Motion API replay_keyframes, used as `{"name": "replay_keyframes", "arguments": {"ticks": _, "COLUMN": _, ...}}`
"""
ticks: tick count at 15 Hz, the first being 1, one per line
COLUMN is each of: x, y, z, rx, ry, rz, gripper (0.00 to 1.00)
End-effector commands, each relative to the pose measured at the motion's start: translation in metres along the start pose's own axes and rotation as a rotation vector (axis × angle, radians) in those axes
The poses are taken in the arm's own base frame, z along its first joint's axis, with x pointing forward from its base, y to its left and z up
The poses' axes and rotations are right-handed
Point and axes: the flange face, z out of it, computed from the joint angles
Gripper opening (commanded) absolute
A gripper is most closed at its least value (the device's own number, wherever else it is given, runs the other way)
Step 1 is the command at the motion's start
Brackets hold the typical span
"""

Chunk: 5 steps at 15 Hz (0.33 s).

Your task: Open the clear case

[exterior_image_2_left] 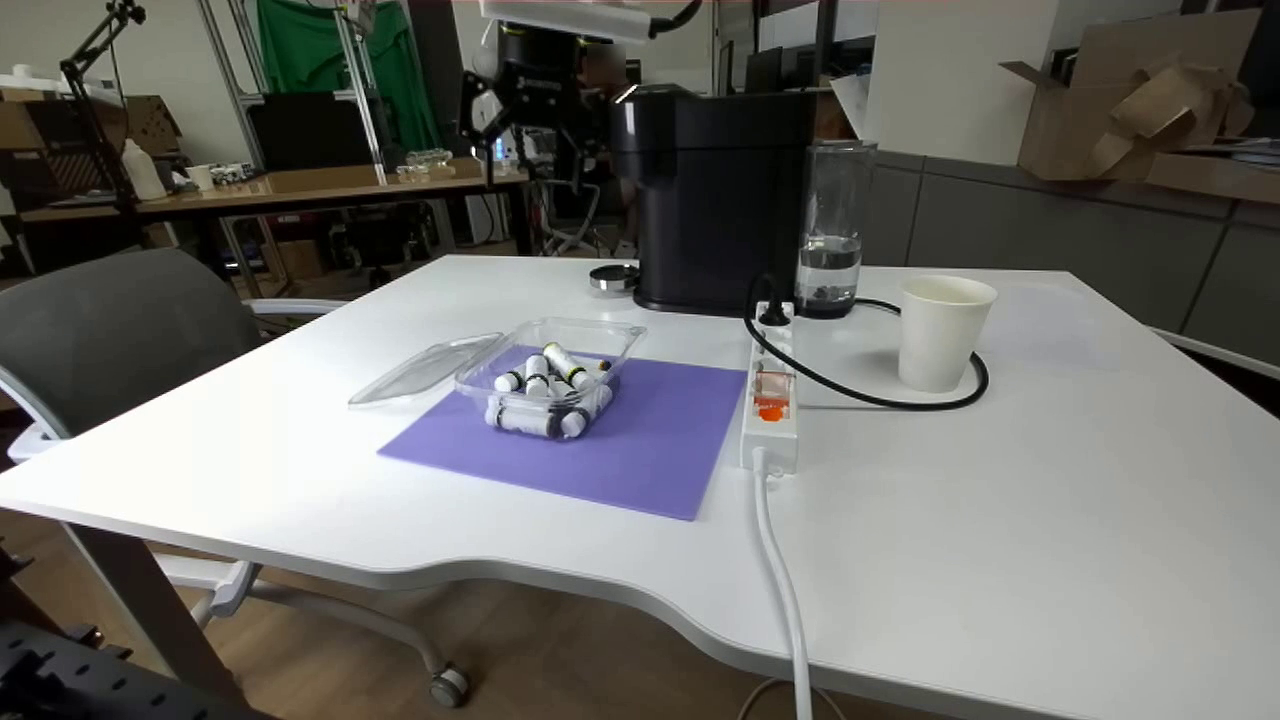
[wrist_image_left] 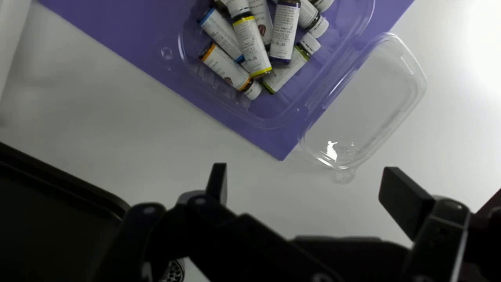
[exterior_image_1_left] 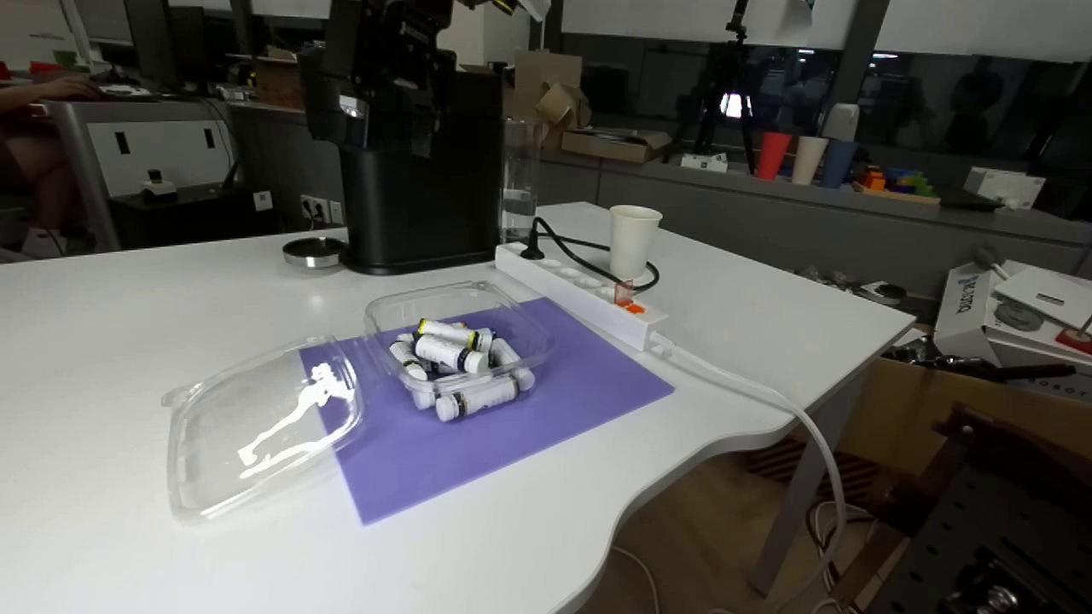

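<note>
1. Wrist view: saw an empty gripper, with fingers spread far apart and nothing in between. In an exterior view, saw it high above the white table, near the black machine.
2. Found the clear case on the purple mat in both exterior views. Saw the lid laid back beside it, partly over the mat and partly over the table. Took the opening job to be done, or very nearly.
3. Spotted little bottles in a messy heap inside the case. Feared a spill, from tugging or knocking such thin plastic.
4. Worried most about the small tab poking out of the lid, easy to snag on a finger after a low, sideways swing. Guessed at a lid flipped closed again, or the whole case dragged off the mat.
5. Could not tell about any spring in the plastic. With a strong spring, guessed at a lid popping up by itself.
6. Thought of a bump against the black machine, from turning the wrong way.
7. Feared a tipped paper cup only from a tug on the black cord looped around it.
</note>
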Motion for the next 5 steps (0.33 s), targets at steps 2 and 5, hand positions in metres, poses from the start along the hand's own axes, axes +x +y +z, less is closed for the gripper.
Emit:
{"name": "replay_keyframes", "arguments": {"ticks": 2, "x": -0.025, "y": 0.024, "z": 0.003, "rx": -0.091, "ry": -0.033, "rz": 0.22, "gripper": 1.0}}
{"name": "replay_keyframes", "arguments": {"ticks": 5, "x": -0.037, "y": 0.033, "z": 0.007, "rx": -0.141, "ry": -0.098, "rz": 0.331, "gripper": 1.0}}
